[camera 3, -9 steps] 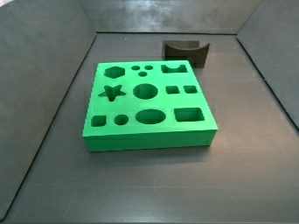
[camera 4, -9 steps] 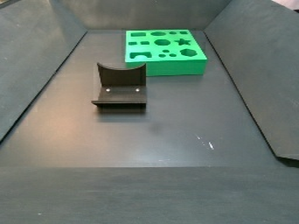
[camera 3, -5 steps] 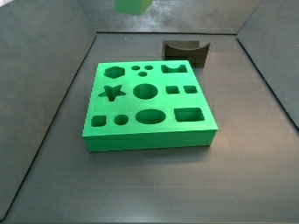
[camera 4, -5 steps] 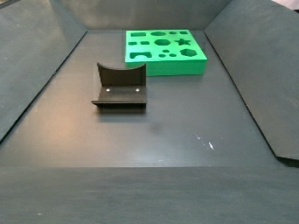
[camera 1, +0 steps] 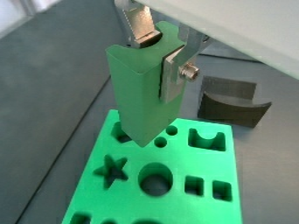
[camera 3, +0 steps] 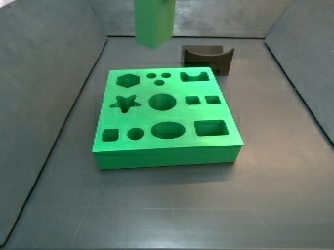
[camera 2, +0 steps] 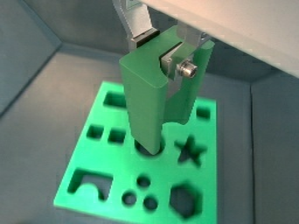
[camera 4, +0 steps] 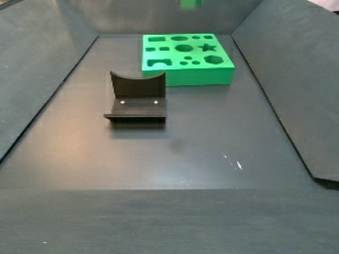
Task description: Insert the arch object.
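Note:
The arch object (camera 1: pixel 138 96) is a tall green bar with a notch scooped along one side. My gripper (camera 1: pixel 158 52) is shut on its upper end and holds it upright above the green board (camera 1: pixel 181 210). Both wrist views show this; in a wrist view the bar (camera 2: pixel 146 105) hangs over the board's middle holes (camera 2: pixel 117 166). In both side views only the bar shows, at the top edge (camera 3: pixel 154 20) (camera 4: pixel 191 4). The board's arch-shaped hole (camera 3: pixel 196 75) lies at its far right corner.
The dark fixture (camera 3: pixel 206 59), an L-shaped bracket with a scooped top, stands on the floor just behind the board (camera 3: pixel 170 156). It also shows in a side view (camera 4: pixel 137 96) and in a wrist view (camera 1: pixel 232 98). Dark walls enclose the floor.
The green bar has come down into a side view from the top edge: absent at first, then only its tip, now a long stretch of it.

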### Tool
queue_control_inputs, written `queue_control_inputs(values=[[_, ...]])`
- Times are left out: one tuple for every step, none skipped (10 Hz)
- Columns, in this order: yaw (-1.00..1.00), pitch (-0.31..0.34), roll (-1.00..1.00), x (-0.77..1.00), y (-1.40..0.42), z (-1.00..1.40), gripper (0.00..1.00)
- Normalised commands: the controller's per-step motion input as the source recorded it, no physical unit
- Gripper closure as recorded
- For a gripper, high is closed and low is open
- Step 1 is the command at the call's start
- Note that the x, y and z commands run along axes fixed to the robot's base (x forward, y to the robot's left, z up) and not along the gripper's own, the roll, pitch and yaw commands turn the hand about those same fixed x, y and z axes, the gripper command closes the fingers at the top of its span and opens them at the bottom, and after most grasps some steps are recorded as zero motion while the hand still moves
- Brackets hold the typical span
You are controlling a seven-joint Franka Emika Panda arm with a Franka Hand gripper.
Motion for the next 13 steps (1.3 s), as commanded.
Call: queue_control_inputs(values=[[-0.35,0.000,0.00,0.01,0.64,-0.68,1.00],[-0.41,0.000,-0.01,0.09,0.57,-0.68,1.00],[-0.89,-0.041,-0.11,0.19,0.01,-0.59,1.00],[-0.92,-0.060,-0.10,0.10,0.00,-0.56,1.00],[-0.94,-0.049,-0.09,0.08,0.00,-0.57,1.00],[-0.93,-0.027,-0.06,0.12,0.01,-0.55,1.00],[-0.71,-0.024,-0.02,0.03,0.25,-0.51,1.00],[-0.53,0.000,-0.03,0.07,0.42,-0.38,1.00],[-0.60,0.000,-0.05,0.09,0.33,-0.27,1.00],[-0.69,0.000,-0.05,0.13,0.24,-0.24,1.00],[-0.58,0.000,-0.05,0.25,0.17,-0.24,1.00],[-0.40,0.000,-0.02,0.17,0.04,-0.21,1.00],[-0.22,0.000,0.00,0.00,0.00,-0.15,1.00]])
